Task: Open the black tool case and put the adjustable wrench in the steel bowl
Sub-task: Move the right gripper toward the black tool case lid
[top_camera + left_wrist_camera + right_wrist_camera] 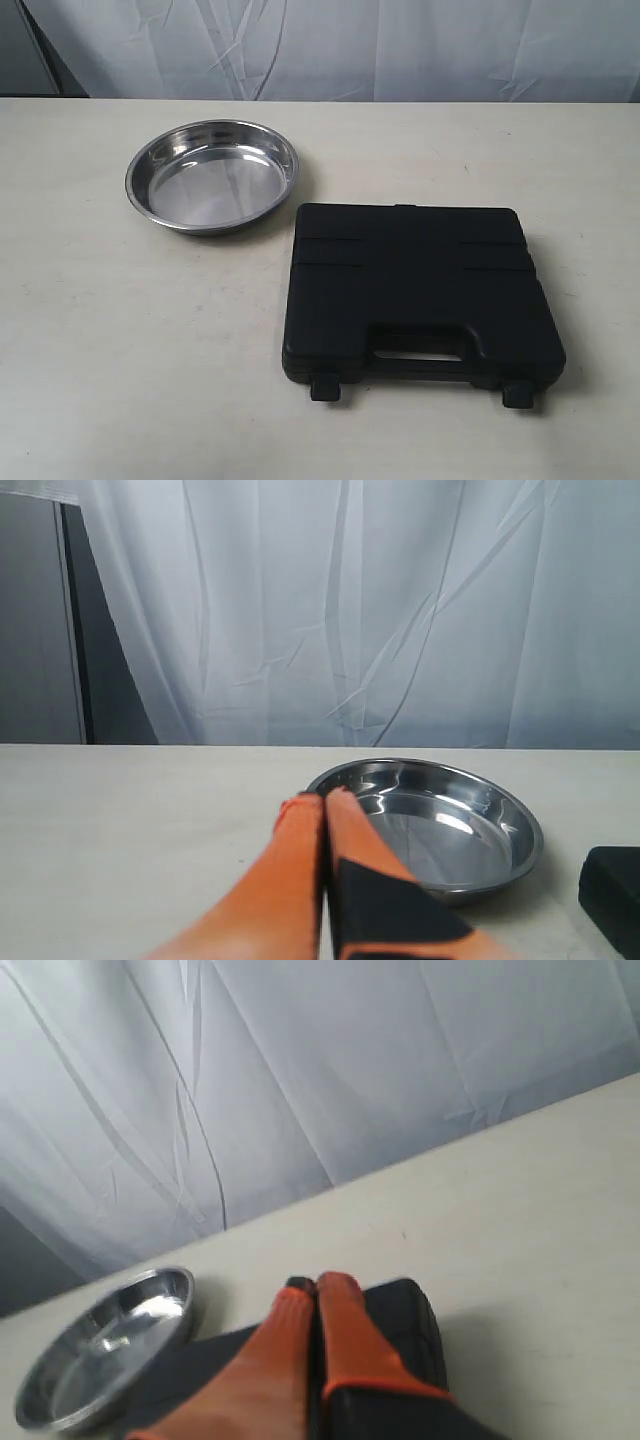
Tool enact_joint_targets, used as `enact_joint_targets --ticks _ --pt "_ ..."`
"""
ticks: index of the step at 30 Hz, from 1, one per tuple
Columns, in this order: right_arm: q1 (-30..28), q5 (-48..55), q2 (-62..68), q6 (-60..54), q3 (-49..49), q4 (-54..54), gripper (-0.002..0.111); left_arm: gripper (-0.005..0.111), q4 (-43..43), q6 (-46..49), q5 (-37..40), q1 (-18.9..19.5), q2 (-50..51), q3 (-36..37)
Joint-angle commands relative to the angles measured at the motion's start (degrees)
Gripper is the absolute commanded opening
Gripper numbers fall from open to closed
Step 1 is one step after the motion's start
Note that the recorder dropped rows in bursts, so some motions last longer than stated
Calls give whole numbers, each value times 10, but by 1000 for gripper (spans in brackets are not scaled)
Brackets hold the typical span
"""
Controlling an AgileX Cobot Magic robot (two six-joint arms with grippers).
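The black tool case (420,295) lies closed and flat on the table at the right, its handle slot and two clip latches facing the front edge. The steel bowl (213,175) sits empty behind and to the left of it. The adjustable wrench is hidden. Neither arm shows in the exterior view. My left gripper (323,798) is shut with its orange fingers pressed together, hovering short of the steel bowl (440,825); a corner of the case (612,895) shows beside it. My right gripper (314,1284) is shut too, above the case (405,1330), with the bowl (105,1345) off to one side.
A pale table (120,330) carries everything. A white curtain (350,45) hangs behind the table's far edge, with a dark panel (40,630) at one end of it.
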Motion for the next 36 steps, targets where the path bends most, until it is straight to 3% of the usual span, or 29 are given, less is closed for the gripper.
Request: enact_joint_targets --ticks 1,5,12,18,20,23,26,29,32,36 --pt "-2 -104 -4 56 2 142 0 0 -1 0 0 -6 -3 3" --pt "-2 -126 -4 62 2 275 0 0 -1 0 0 -6 -3 3" --pt "-2 -152 -4 66 -6 412 0 0 -1 0 0 -6 -3 3" --pt "-2 -261 -4 66 -34 389 0 0 -1 0 0 -6 -3 3" --pt "-2 -335 -4 62 -57 335 0 0 -1 0 0 -6 -3 3" --pt "-2 -394 6 32 -109 164 0 0 -1 0 0 -6 -3 3" --pt "-2 -307 61 5 -192 -18 0 0 -1 0 0 -6 -3 3" --pt "-2 -119 151 4 -280 -196 0 0 -1 0 0 -6 -3 3" --pt "-2 101 274 -25 -359 -253 0 0 -1 0 0 -6 -3 3" --pt "-1 324 465 -224 -440 -215 0 0 -1 0 0 -6 -3 3"
